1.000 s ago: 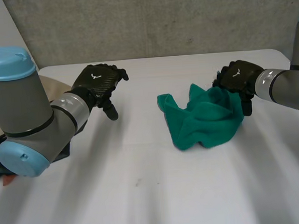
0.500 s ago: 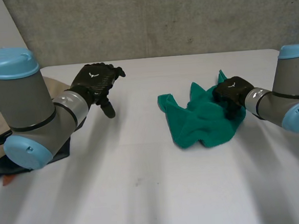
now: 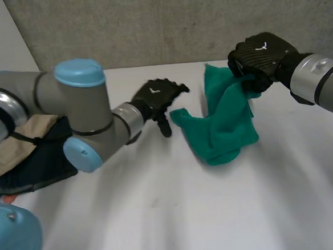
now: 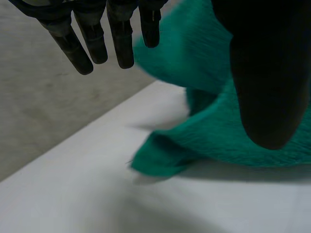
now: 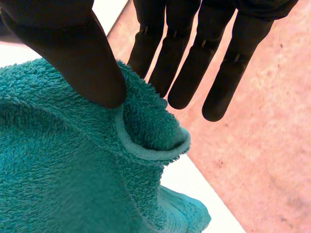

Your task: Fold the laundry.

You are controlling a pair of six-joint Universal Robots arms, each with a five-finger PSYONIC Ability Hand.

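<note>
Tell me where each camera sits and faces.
Head view: between and behind the arms, looking down at the white table; both grey arms and black hands show, the left hand open, the right hand pinching the green terry towel.
Left wrist view: on the left wrist, looking along its open fingers toward the towel's corner.
Right wrist view: on the right wrist, looking along thumb and fingers pinching a towel fold.
All share the towel.

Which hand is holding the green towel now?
The right hand: its thumb and fingers pinch a raised edge of the green towel. The left hand is open beside its low corner, holding nothing.
</note>
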